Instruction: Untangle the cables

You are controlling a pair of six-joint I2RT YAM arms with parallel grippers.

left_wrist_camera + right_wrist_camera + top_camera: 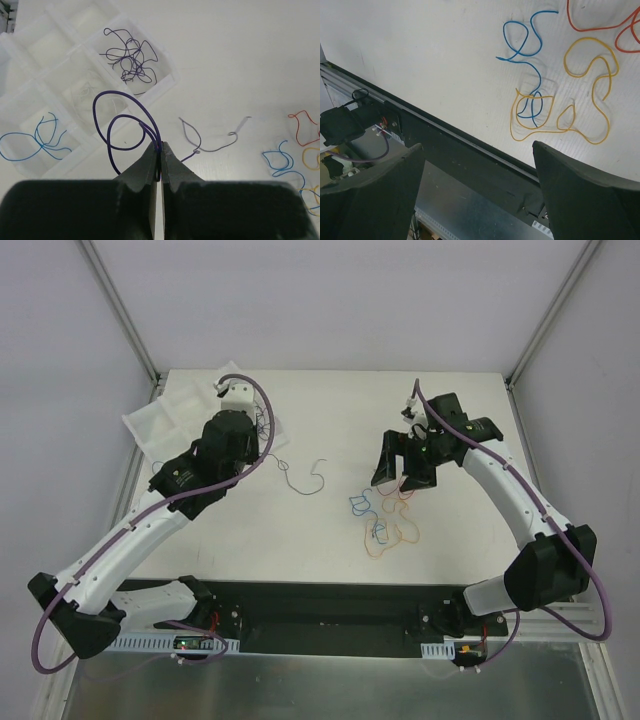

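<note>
While the left pincer (160,148) clamps a light, springy purple cable (107,96), the right pincer (477,146) hangs open; the blue-orange tangle (535,107), apparently interlocked, lies at its 1 o'clock on the tabletop (420,50). Grip a free end.

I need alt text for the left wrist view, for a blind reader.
The left tool is shut on a looped purple cable above a table. Behind it, a clear tray holds tangled purple cables in one compartment and blue cables in another. The rest of the held cable trails over the table, with blue, orange and red cables at the right.
</note>
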